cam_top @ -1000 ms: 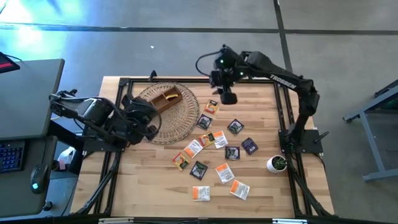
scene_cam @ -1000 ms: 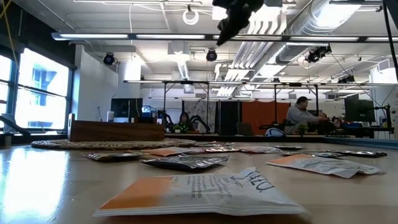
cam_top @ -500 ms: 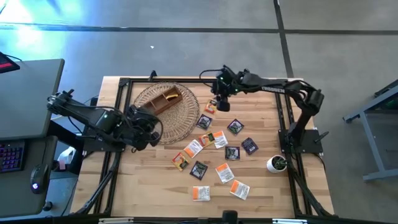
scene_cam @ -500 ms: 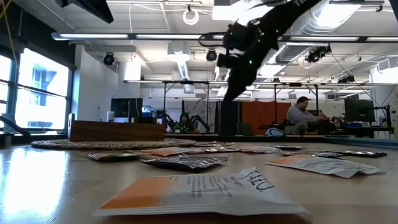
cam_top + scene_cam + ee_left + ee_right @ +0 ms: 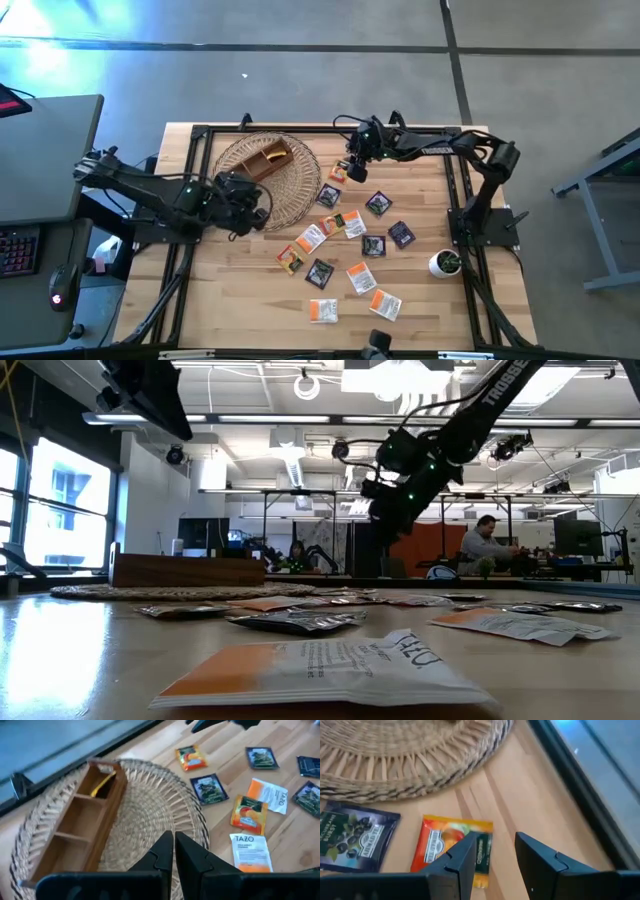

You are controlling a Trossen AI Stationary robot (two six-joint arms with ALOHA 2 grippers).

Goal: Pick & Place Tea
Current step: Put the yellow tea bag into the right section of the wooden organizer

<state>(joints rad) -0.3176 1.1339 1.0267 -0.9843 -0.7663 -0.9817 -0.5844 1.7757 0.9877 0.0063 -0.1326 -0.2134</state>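
Observation:
Several flat square tea sachets [image 5: 354, 224], some orange-and-white and some dark, lie scattered on the wooden table. One orange sachet [image 5: 452, 845] lies just right of the wicker mat [image 5: 290, 190], next to a dark one [image 5: 357, 842]. My right gripper [image 5: 495, 855] hovers open above that orange sachet [image 5: 340, 172], slanting down, and touches nothing. My left gripper [image 5: 172, 852] is shut and empty, held above the mat's near edge [image 5: 255, 205]. A brown divided wooden box [image 5: 265, 160] sits on the mat.
A small white pot with a plant [image 5: 445, 263] stands near the table's right edge. A black frame [image 5: 455, 180] runs around the table. Bare wood shows at the near left [image 5: 230, 290]. In the low view, people sit far off in the room behind the table.
Both arms have come down. My right gripper has dropped steeply from high above the table, rolling as it went, to just over the orange sachet beside the mat; it has stayed open. My left gripper has sunk over the mat's near edge and stayed shut. No sachet has moved.

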